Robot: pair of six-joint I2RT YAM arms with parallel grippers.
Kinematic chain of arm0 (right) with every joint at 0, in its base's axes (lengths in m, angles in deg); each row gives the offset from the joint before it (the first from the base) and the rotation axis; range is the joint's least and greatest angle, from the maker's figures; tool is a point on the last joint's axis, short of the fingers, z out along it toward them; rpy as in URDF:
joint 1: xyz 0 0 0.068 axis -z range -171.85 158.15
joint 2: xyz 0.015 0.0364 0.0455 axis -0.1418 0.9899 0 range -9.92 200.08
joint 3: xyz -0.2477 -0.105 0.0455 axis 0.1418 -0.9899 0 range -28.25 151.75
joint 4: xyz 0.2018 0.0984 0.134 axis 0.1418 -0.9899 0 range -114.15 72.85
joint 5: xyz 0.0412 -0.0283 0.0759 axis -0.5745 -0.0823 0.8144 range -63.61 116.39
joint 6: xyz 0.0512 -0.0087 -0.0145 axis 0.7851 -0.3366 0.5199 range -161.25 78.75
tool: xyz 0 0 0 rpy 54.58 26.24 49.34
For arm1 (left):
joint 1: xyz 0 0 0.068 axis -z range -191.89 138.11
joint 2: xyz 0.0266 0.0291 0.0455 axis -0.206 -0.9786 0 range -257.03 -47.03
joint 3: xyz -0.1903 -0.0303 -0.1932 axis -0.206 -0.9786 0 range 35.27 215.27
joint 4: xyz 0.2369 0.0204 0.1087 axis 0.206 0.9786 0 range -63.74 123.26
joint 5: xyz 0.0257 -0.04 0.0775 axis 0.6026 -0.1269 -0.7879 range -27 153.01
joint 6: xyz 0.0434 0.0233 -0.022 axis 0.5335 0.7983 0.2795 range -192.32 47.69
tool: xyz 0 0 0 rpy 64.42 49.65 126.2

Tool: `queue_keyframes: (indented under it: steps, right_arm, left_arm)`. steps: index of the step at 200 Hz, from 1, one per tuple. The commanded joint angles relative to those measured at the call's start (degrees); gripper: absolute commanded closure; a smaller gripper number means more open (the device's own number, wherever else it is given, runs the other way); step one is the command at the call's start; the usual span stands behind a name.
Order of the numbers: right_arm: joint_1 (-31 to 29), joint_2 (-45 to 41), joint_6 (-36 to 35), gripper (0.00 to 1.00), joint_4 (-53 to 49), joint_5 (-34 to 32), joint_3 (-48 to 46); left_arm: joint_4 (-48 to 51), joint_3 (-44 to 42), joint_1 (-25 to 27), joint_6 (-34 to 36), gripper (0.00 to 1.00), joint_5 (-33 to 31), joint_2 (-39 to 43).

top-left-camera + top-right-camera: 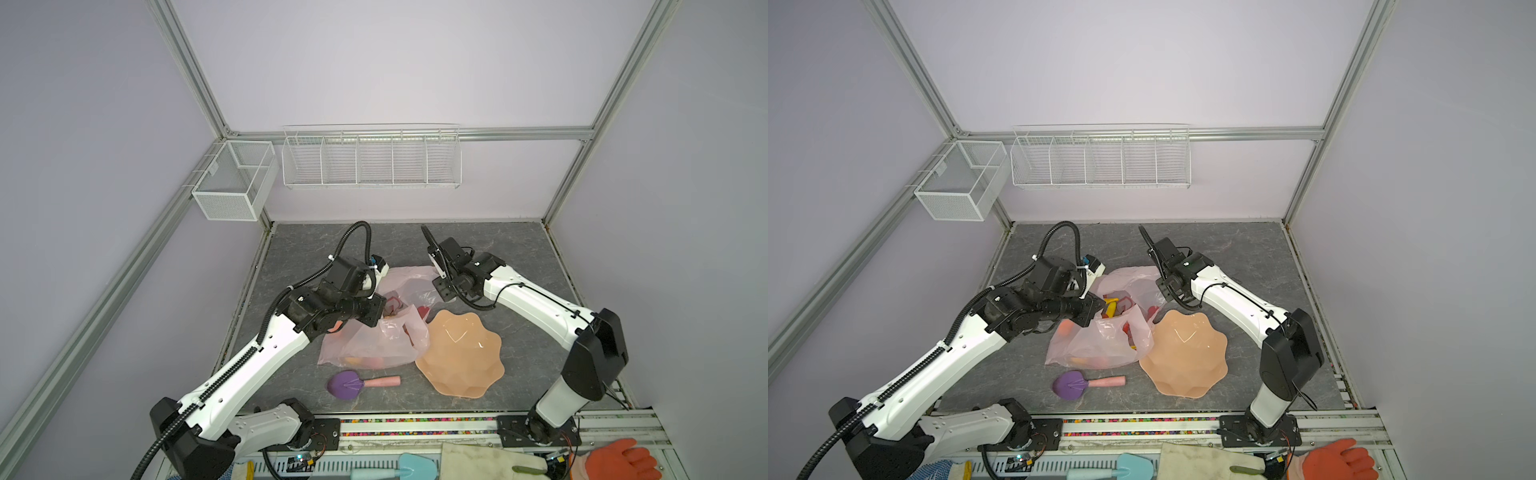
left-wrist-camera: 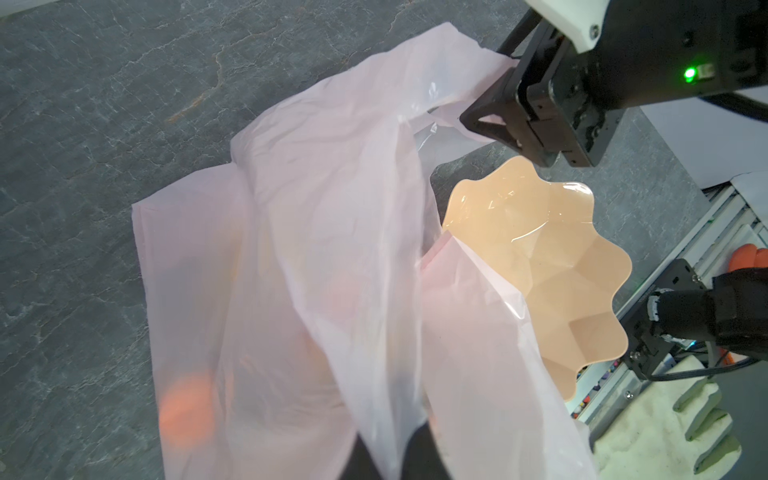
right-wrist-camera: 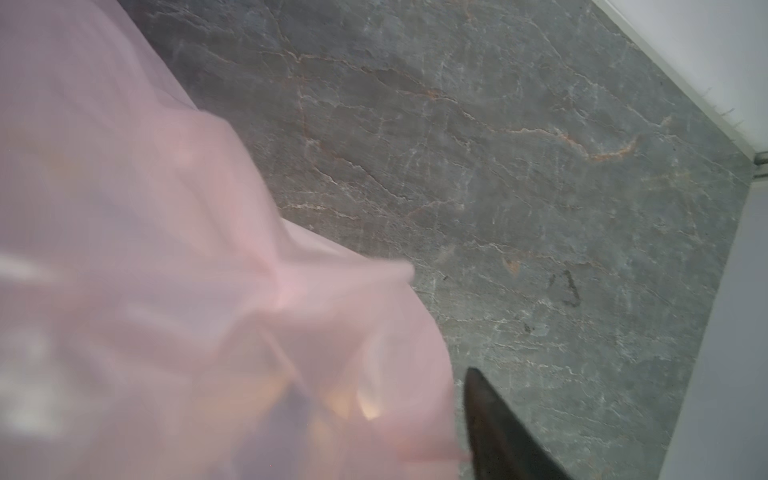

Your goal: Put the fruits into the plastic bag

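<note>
L hand [image 2: 390,461] sits at the mouth of the plastic bag [image 1: 374,345], on the side nearest its own arm. In the L wrist view its 2 dark fingers [image 2: 428,453] stand a little apart w/ a fold of pink film running thru the gap. Can't tell if the film is pinched or just lying there. In both top views the wrist covers the fingertips.

R hand [image 1: 441,289] is at the far side of the bag mouth, across from the L hand, well above the bench [image 1: 519,257]. 1 handle loop [image 2: 469,70] of the bag reaches right up to it. R wrist view is blurred: 1 dark finger [image 3: 498,432] shows w/ film just beside it. Can't tell how wide this hand stands or whether it has the loop.

Bag lies crumpled on the bench btwn the 2 hands, mouth gaping upward, body trailing from the hands toward the arm bases. The fruits [image 1: 1113,309] that show are inside it:
- Yellow banana pieces [image 1: 1109,302] sit in the mouth, just beside the L hand.
- A red piece [image 1: 423,311] lies nearer the R hand.
- An orange round piece [image 1: 1065,328] shows thru the film close by the L wrist.
- More orange/yellow shapes [image 1: 361,360] show thru the film at the closed end, well away from both hands.

Peach wavy bowl [image 1: 461,353] sits on the R hand's side, near that hand and toward its arm base. The bag film laps over its rim. Purple scoop [image 1: 345,384] w/ pink handle lies just past the bag's closed end, well apart from both hands.
</note>
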Motion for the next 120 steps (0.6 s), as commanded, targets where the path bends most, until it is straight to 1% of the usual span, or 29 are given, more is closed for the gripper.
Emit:
queue_keyframes:
  steps: [1, 14, 19, 36, 54, 63, 85, 99, 120]
  right_arm:
    - [0.19, -0.57, -0.49, 0.80, 2.54, 5.22, -0.71]
    - [0.19, -1.10, -0.28, 0.91, 2.79, 6.11, -1.17]
    - [0.20, -1.32, -0.12, 0.94, 2.86, 6.26, -1.28]
    - [0.22, -2.00, 0.23, 0.94, 2.98, 6.73, -1.66]
    - [0.31, -2.64, 0.60, 0.94, 2.80, 6.67, -1.92]
    - [0.29, -2.93, 0.79, 0.94, 2.63, 6.58, -1.96]
    - [0.47, -3.26, 1.21, 0.94, 2.63, 6.74, -2.16]
    - [0.52, -3.30, 1.41, 0.94, 2.45, 7.28, -2.14]
    - [0.57, -3.42, 1.87, 0.94, 2.12, 7.74, -2.18]
  left_arm:
    - [1.33, 5.52, 0.21, -0.39, 0.63, 1.36, 1.29]
    - [2.76, 9.00, 0.21, -0.42, 0.47, 1.75, 0.55]
    - [3.09, 10.45, 0.21, -0.35, 0.43, 2.00, 0.18]
    - [4.52, 16.00, 0.21, -0.08, 0.33, 3.41, -1.63]
    - [7.13, 22.91, 0.53, 0.74, 0.27, 7.75, -5.45]
    - [9.33, 26.21, 1.78, 2.04, 0.26, 8.82, -7.67]
    - [17.00, 32.53, 7.72, 8.27, 0.24, 6.05, -14.31]
    - [21.45, 34.10, 9.11, 10.47, 0.24, 6.92, -18.22]
    - [22.06, 31.52, 9.29, 11.29, 0.23, 6.48, -19.65]
